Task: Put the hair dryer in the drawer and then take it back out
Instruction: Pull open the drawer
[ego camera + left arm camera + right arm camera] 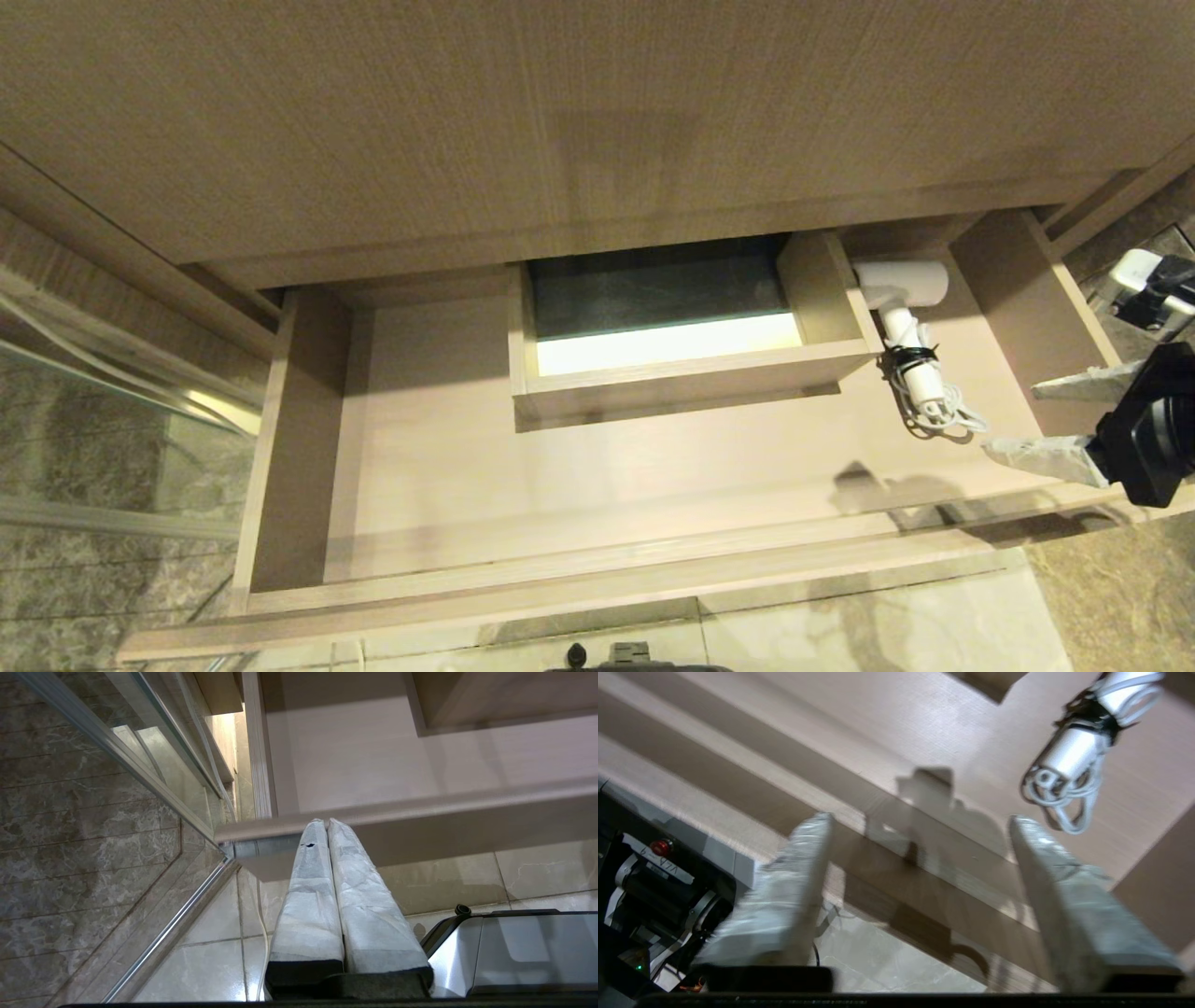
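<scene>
The left gripper [327,823] idles pressed shut by the drawer [644,583] front. Rightward, the hair dryer [904,317] lies in the drawer's right arm beside the cut-out; the right gripper [1013,420] hovers near, jaws wide, empty. I'd worry a finger snags the loose cord [943,415]. Marble floor tiles [117,858] surround.

Bathroom surroundings beneath a wooden vanity

A broad light-wood cabinet panel [579,121] spans the top; a dark marble-patterned wall [70,826] with a metal-framed glass partition [154,788] stands at the left, and glossy beige floor tiles [537,872] lie below, joined by thin grout lines.
</scene>
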